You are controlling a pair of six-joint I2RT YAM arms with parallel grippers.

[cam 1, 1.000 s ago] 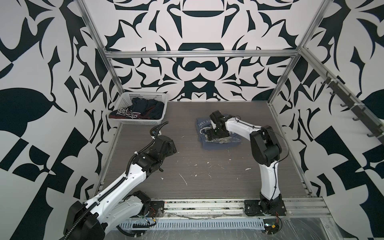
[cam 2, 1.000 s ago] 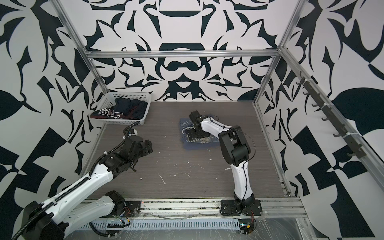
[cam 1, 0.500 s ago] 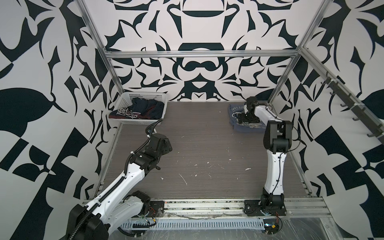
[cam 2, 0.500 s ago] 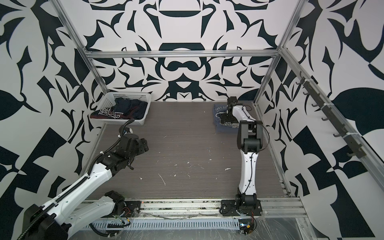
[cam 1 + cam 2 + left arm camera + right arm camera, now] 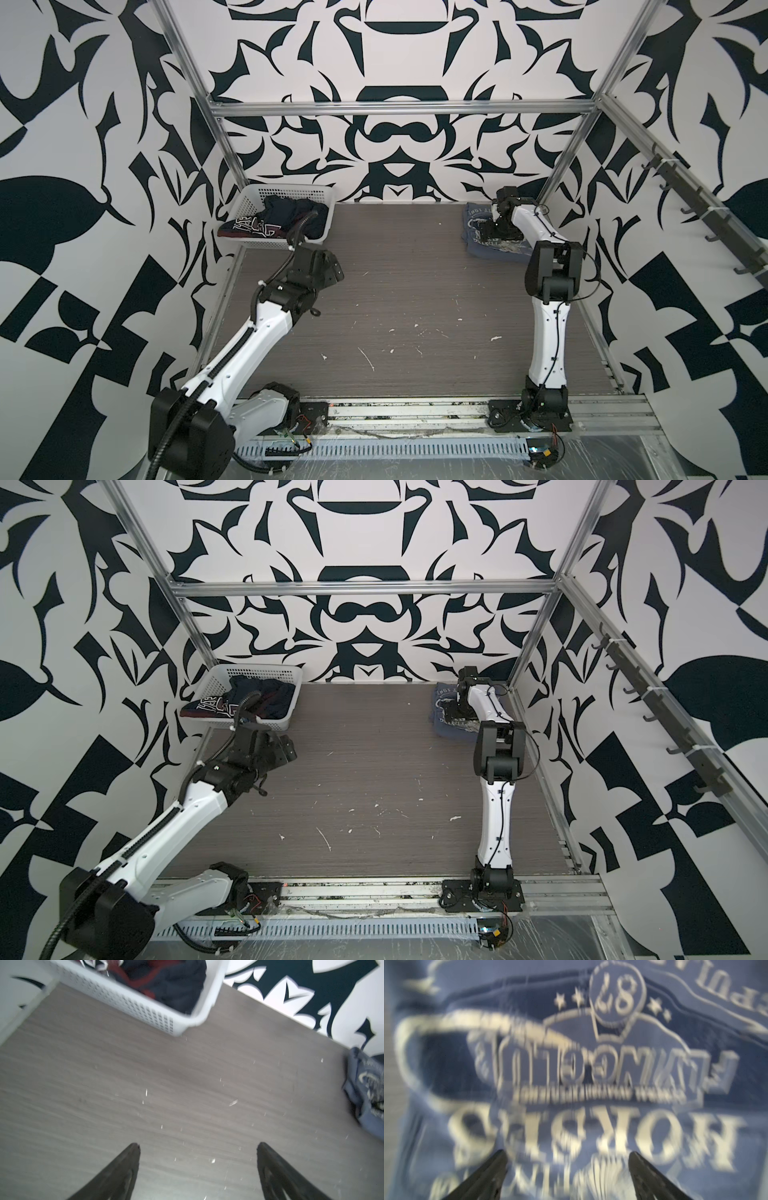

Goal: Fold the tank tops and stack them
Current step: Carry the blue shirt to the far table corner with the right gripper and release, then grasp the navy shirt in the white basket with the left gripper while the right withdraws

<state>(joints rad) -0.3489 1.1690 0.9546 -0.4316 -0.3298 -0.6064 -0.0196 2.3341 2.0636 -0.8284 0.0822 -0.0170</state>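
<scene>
The folded grey-blue tank top [image 5: 478,245] lies at the table's [image 5: 395,291] one o'clock corner, directly beneath the right gripper [image 5: 566,1152], whose jaws are spread wide and grip nothing. The left gripper [image 5: 197,1145], likewise spread and empty, hangs over bare tabletop. The navy tank top [image 5: 291,214] sits in the basket [image 5: 286,192] at its eleven o'clock.
</scene>
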